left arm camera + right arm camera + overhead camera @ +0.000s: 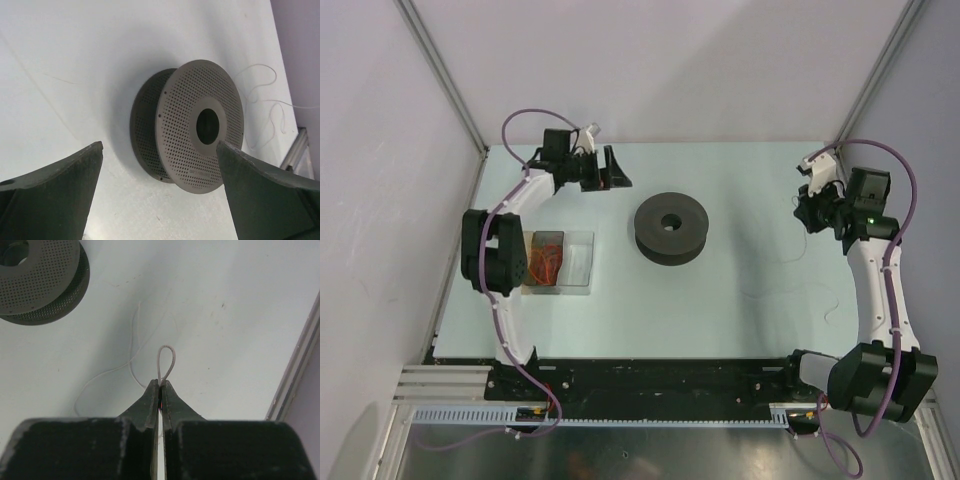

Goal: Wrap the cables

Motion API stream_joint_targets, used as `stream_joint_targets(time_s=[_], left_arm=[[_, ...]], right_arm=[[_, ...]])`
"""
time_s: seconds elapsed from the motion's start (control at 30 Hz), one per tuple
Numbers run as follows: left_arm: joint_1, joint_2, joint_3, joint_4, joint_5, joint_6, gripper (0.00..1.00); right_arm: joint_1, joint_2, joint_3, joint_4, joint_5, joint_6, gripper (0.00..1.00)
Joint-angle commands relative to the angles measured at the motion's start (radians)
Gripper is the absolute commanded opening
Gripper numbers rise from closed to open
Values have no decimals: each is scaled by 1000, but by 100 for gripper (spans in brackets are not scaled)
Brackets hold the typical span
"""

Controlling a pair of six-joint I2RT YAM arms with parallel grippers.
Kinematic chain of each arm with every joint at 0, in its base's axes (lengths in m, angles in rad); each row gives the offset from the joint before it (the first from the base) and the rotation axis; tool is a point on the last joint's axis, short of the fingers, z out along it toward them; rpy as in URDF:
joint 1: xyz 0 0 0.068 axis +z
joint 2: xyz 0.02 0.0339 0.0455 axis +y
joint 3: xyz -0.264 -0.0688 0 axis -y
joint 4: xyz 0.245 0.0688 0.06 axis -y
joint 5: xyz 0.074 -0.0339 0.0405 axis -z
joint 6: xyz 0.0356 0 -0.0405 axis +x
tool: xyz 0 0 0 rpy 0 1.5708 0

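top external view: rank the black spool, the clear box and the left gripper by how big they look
1. black spool, clear box and left gripper: they look about alike, so no ranking between them

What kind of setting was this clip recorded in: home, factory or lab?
Probably a lab robot cell: plain white panels on aluminium posts enclose a pale table holding a black spool, a clear box and thin white cable.
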Motion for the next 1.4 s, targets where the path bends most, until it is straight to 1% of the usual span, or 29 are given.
stream_joint_targets(time_s=[0.0, 0.23, 0.33, 0.53, 0.6, 0.67, 0.83, 0.9, 1.0, 1.07, 1.1, 1.13, 1.2, 1.27, 1.3, 1.37], left_arm=[[-25, 60, 55, 1, 133, -34, 100], [-48, 175, 77, 4, 224, -59, 99], [-71, 206, 90, 4, 264, -51, 94], [-125, 258, 130, 8, 342, -44, 76], [-133, 286, 122, 31, 352, -115, 74], [-137, 305, 102, 90, 375, -196, 71], [-142, 281, 57, 224, 407, -276, 56], [-143, 258, 51, 242, 420, -283, 48], [-143, 215, 30, 252, 441, -276, 32], [-146, 176, 7, 253, 461, -254, 18], [-148, 149, -9, 255, 467, -235, 9], [-149, 115, -34, 254, 472, -212, 5], [-152, 39, -89, 244, 475, -158, 1], [-152, -43, -138, 192, 472, -72, 0], [-155, -83, -157, 146, 463, -14, 0], [-171, -156, -180, 16, 415, 161, 0]], right_arm=[[10, 11, 43, -29, -3, 14, 0], [20, 8, 43, -47, -3, 66, 0], [28, 5, 43, -47, 9, 71, 0], [41, 0, 43, -72, 14, 86, 0], [44, -1, 43, -70, 14, 93, 0], [47, 1, 43, -62, 9, 105, 0], [59, 4, 43, -66, -8, 113, 0], [61, 7, 43, -68, -15, 115, 0], [63, 20, 43, -55, -34, 128, 0], [65, 31, 42, -39, -60, 139, 0], [67, 35, 42, -35, -77, 137, 0], [71, 39, 43, -36, -99, 126, 0], [89, 44, 43, -54, -141, 73, 0], [121, 51, 43, -66, -149, 28, 0], [139, 55, 43, -68, -152, 12, 0], [172, 57, 43, -64, -165, -7, 0]])
